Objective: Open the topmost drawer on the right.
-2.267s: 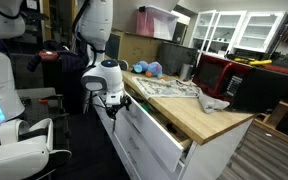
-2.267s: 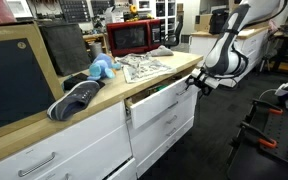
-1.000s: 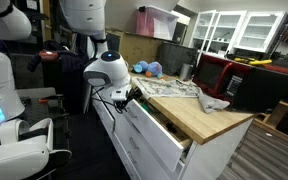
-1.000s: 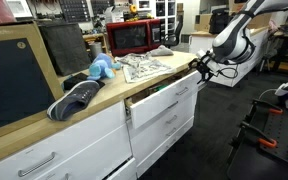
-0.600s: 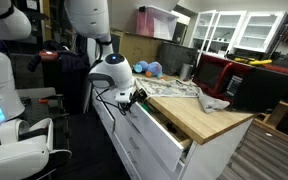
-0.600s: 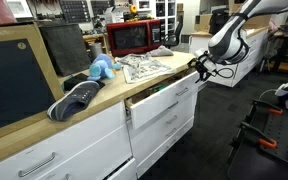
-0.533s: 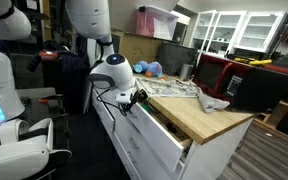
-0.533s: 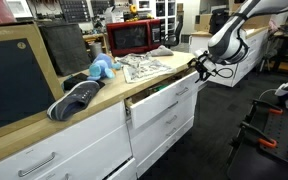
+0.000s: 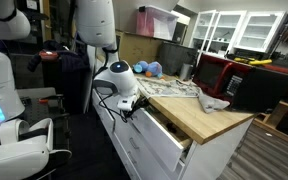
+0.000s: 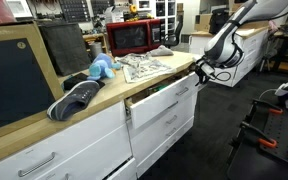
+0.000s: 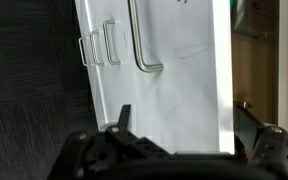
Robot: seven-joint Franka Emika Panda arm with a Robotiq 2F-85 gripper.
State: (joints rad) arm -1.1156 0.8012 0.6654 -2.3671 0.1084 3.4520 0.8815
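Top drawer pulled partway out, gripper at its end.
The topmost drawer (image 9: 156, 126), a flat white front on a pale wood box, juts out from under the butcher-block countertop (image 9: 202, 113) in both exterior views. The gripper (image 9: 130, 106) hovers by the front's corner. In the wrist view its dark fingers (image 11: 123, 117) are spread wide and clasp nothing, with smooth white fronts and a bent silver bar handle (image 11: 144, 45) beyond. A glossy red microwave (image 9: 214, 72) sits on the counter in a cluttered lab.
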